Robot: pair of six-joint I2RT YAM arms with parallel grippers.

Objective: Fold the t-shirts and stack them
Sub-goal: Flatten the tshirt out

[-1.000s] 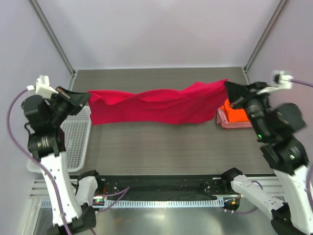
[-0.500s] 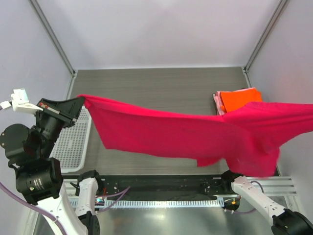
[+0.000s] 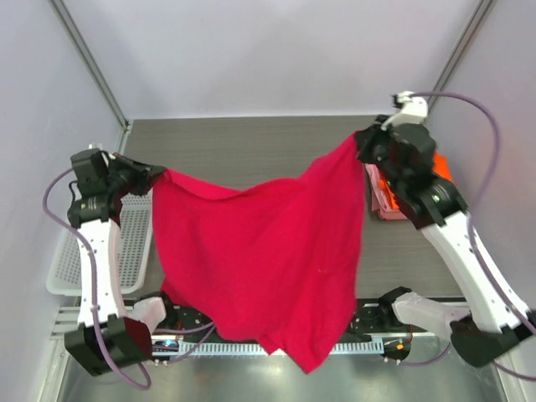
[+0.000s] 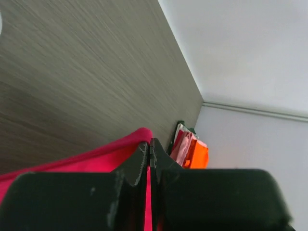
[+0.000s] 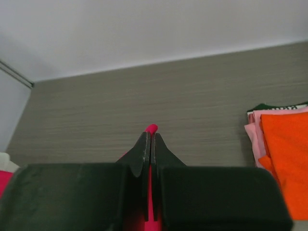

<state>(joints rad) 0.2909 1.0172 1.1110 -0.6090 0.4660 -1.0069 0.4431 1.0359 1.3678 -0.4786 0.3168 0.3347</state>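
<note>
I see the crimson t-shirt (image 3: 260,260) hanging spread between both arms, lifted off the table (image 3: 251,142). My left gripper (image 3: 153,176) pinches its upper left corner, near the far inner corner of the white mesh basket (image 3: 63,268). In the left wrist view the jaws are pressed together with a strip of red cloth squeezed between them. My right gripper (image 3: 362,142) clamps the opposite upper corner, farther back on the table. The right wrist view shows its tips together with a nub of red cloth poking out past them. The shirt's top edge sags between the two grips. Its body drapes toward me, and its lowest corner overlaps the rail at the near edge in the top view. The orange t-shirt (image 5: 288,168) lies folded on the pale pink t-shirt (image 5: 252,139) at the table's right side, partly hidden by the right arm from above.
</note>
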